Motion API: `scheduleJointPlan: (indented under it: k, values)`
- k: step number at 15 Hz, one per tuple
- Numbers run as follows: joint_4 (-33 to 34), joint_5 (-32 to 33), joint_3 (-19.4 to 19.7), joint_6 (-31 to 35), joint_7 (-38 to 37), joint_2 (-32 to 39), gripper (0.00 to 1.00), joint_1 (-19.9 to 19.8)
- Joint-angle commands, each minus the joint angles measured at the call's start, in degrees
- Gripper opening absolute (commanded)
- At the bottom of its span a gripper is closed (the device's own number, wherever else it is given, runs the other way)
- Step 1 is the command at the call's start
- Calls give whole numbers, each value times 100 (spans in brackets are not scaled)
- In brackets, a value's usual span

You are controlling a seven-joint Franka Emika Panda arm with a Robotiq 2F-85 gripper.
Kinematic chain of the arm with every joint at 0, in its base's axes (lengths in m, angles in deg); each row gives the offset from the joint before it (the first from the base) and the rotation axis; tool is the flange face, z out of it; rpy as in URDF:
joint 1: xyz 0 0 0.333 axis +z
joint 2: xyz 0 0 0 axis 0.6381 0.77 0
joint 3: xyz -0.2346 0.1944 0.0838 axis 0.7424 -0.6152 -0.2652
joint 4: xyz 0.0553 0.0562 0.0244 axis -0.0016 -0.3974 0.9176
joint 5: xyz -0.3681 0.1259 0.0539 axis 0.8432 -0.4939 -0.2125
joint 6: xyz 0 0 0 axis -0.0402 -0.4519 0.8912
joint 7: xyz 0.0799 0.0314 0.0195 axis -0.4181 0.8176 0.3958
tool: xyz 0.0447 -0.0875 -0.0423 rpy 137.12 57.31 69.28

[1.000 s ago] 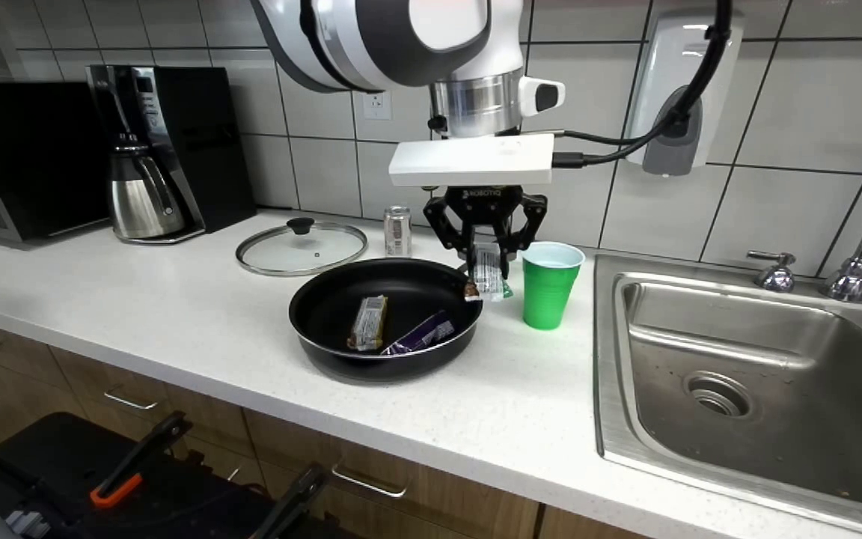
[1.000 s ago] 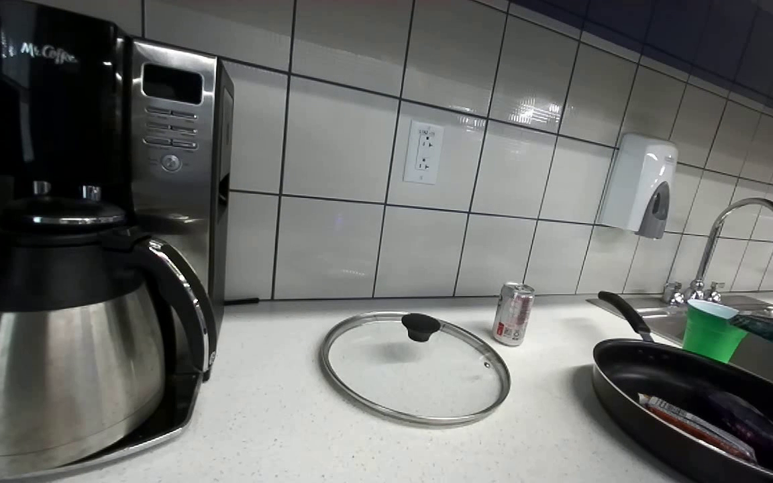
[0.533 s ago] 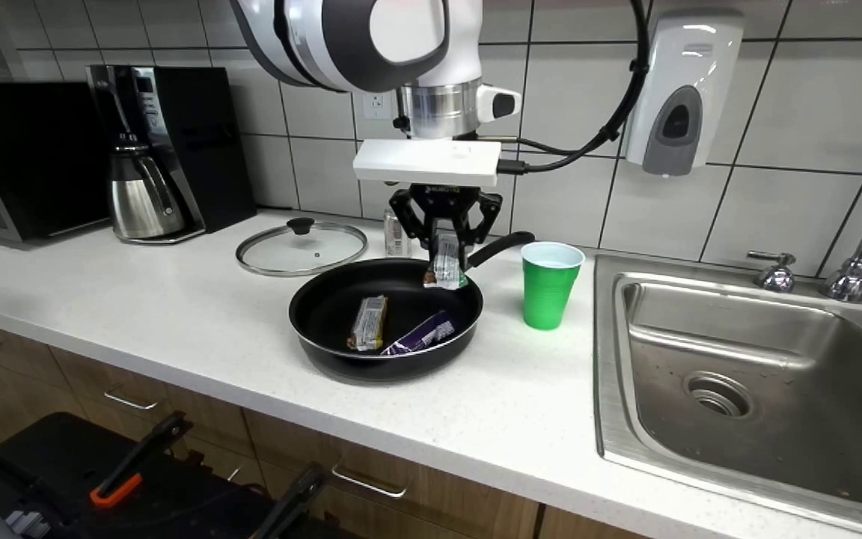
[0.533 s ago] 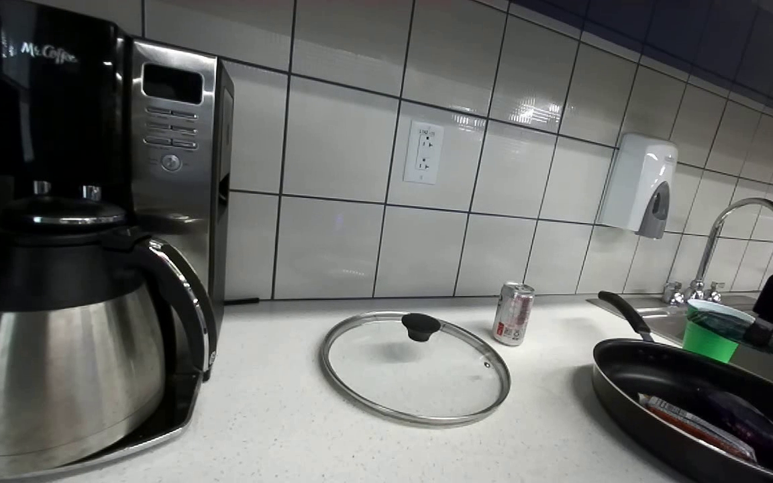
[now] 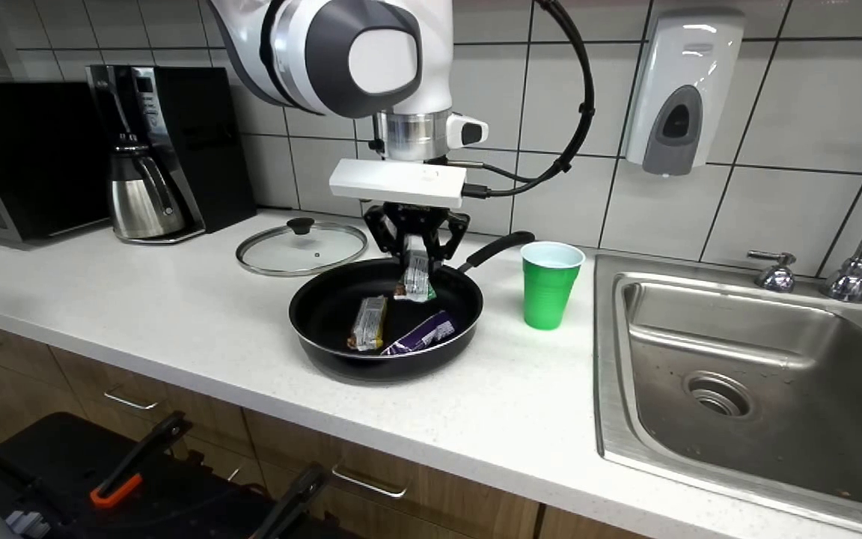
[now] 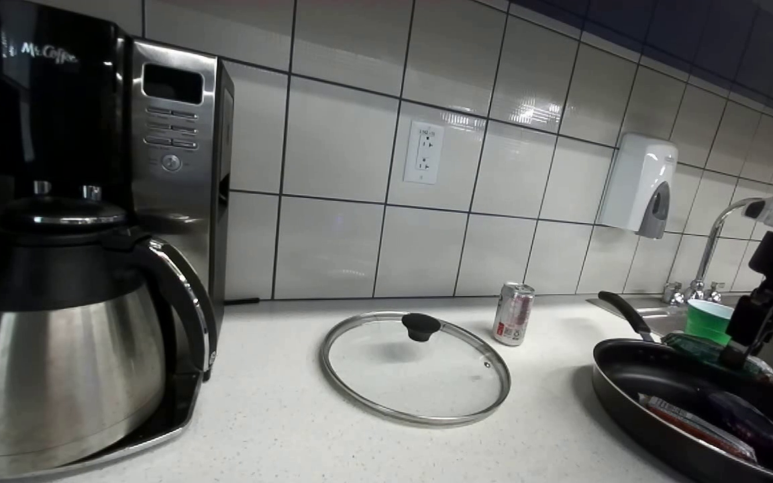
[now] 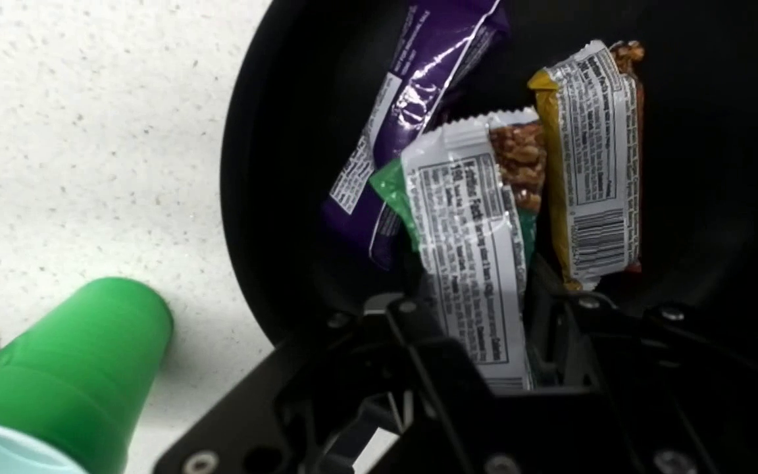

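Gripping green-wht bar [image 7: 471, 224], claw [image 7: 474, 296] hangs over pan [image 5: 393, 367]; soda can [image 6: 513, 314] seen in an ext. view, not wrist's.

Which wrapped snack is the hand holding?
The green-and-white snack bar, gripped by the hand; the purple packet and yellow-edged bar lie in the frying pan.

In an exterior view, the pan [image 5: 386, 368] sits on the tabletop [image 5: 176, 292], a left bar [image 5: 368, 323] and a right bar [image 5: 422, 334] in it, a third bar [image 5: 416, 278] in the gripper [image 5: 419, 262] above; right of the pan come the cup [image 5: 551, 296], then the sink [image 5: 775, 434], and behind it leftward lies the lid [image 5: 292, 252]
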Motion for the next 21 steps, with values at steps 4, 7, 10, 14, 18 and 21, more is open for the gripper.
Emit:
scheduleJointPlan:
  k: [4,7,10,14,18,21]
  values:
    - [54,-178,-247,73,-451,333,13,-85]
    - [54,-178,-315,82,-536,347,13,-88]
    - [-10,-40,-325,162,-667,251,71,-90]
    - [-58,-78,-327,226,-632,150,99,-105]
    - [-151,17,-358,168,-741,51,100,-49]
    - [-193,824,-332,168,-1347,21,100,2]
